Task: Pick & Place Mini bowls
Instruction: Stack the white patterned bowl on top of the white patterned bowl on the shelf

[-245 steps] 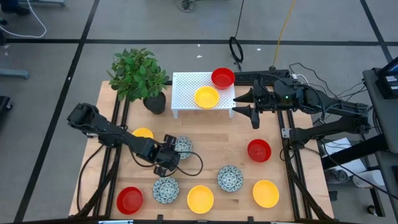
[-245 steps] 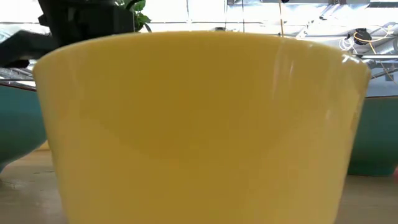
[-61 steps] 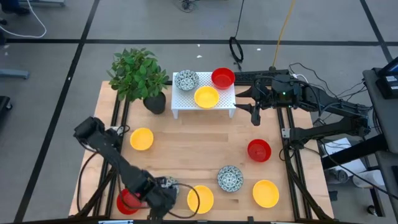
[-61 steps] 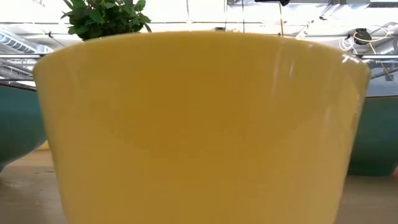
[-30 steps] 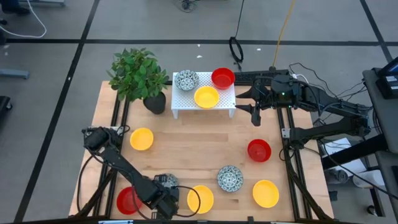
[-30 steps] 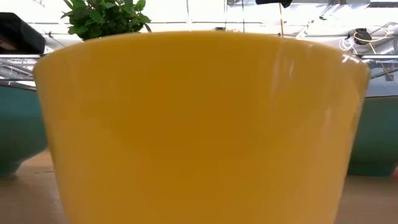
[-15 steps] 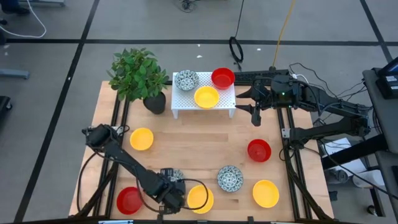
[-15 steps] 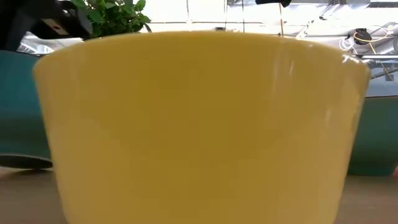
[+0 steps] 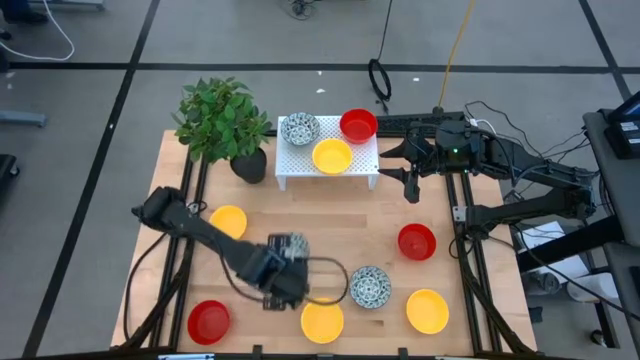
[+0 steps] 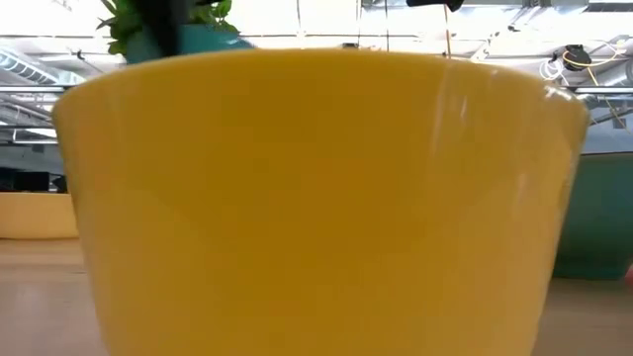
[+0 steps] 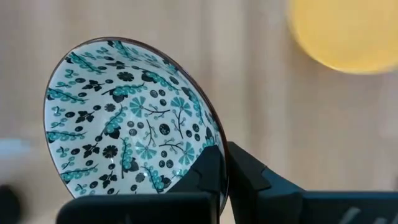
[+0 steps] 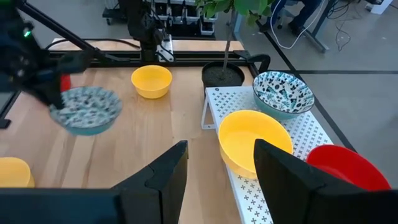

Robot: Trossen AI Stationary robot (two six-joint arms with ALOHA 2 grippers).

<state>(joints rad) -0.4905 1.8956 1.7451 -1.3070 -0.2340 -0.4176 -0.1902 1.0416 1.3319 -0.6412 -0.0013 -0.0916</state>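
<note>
My left gripper point(image 9: 287, 257) is shut on a white bowl with a blue-green pattern point(image 11: 124, 118), which it holds above the table's near middle point(image 12: 84, 109). A second patterned bowl point(image 9: 370, 287) rests on the table beside it. Loose on the table are yellow bowls point(image 9: 322, 320) point(image 9: 427, 310) point(image 9: 228, 222) and red ones point(image 9: 208, 320) point(image 9: 416, 241). The white rack point(image 9: 290, 165) carries a patterned point(image 9: 299, 128), a yellow point(image 9: 332, 155) and a red bowl point(image 9: 358, 124). My right gripper point(image 12: 217, 180) waits open just right of the rack. My left gripper pinches the patterned bowl's rim point(image 11: 214, 146), one finger point(image 11: 208, 174) inside the bowl and the other point(image 11: 252, 180) outside its wall. The bowl is lifted clear of the table with its opening up, as the right wrist view shows.
A potted plant point(image 9: 222, 120) stands left of the rack at the far left. In the low view a yellow bowl point(image 10: 316, 198) fills almost the whole picture. Bare wood lies across the table's middle point(image 9: 330, 225).
My left gripper has shut on the patterned bowl's rim at the table's near edge, raised it clear of the wood, and carried it toward the far edge and a little to the right. The right arm has kept still.
</note>
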